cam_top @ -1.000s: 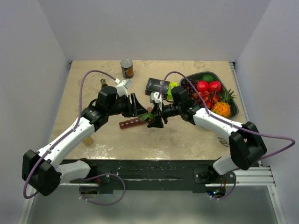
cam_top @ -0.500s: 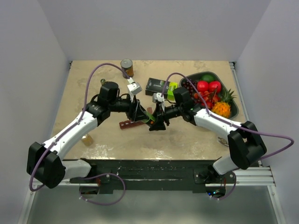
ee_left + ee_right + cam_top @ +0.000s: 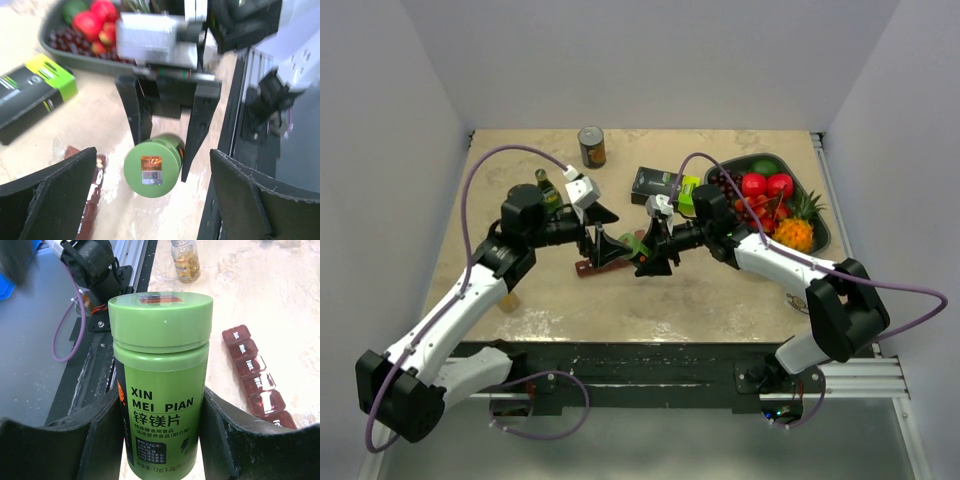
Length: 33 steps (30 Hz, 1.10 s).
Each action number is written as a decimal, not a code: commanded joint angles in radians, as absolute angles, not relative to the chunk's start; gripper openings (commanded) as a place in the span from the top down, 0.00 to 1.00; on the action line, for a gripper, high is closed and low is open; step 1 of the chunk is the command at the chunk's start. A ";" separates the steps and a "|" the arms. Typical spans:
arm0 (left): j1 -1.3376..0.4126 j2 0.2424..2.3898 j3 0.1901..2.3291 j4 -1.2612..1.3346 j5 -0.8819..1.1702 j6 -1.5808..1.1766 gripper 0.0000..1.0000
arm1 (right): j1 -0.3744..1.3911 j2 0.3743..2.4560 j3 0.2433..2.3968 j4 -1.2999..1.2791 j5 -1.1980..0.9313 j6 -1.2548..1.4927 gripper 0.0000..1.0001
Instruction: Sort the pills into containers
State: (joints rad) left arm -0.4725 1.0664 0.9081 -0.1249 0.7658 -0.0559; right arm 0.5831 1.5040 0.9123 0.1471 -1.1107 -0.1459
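Right gripper (image 3: 160, 425): jaws clamped on the green pill bottle (image 3: 160, 355), centre frame. Left gripper (image 3: 150, 165): jaws spread wide, holding nothing, facing the bottle's lid. The maroon strip of containers (image 3: 257, 382) lies flat on the table (image 3: 280, 300), at the right edge of the right wrist view.

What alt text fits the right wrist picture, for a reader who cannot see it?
A green plastic pill bottle with its green lid on fills the centre, gripped between the black fingers of the right tool. To its right, a long maroon plastic strip of square compartments lies on the beige table; a small glass bottle stands beyond.
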 commanded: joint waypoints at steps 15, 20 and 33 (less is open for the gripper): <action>-0.439 1.023 1.009 -0.359 0.461 -0.583 0.04 | 0.581 1.483 0.969 0.120 -1.043 -0.202 1.00; -0.495 1.028 1.016 -0.380 0.396 -0.597 0.08 | 0.581 1.489 0.968 0.120 -1.039 -0.202 1.00; -0.557 1.112 1.015 -0.325 0.393 -0.595 0.25 | 0.581 1.494 0.968 0.120 -1.037 -0.202 1.00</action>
State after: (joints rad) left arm -0.5400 1.0973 0.9714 -0.3607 0.3923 -0.5838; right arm 0.5823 1.5043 0.9203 0.1040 -1.0367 -0.1844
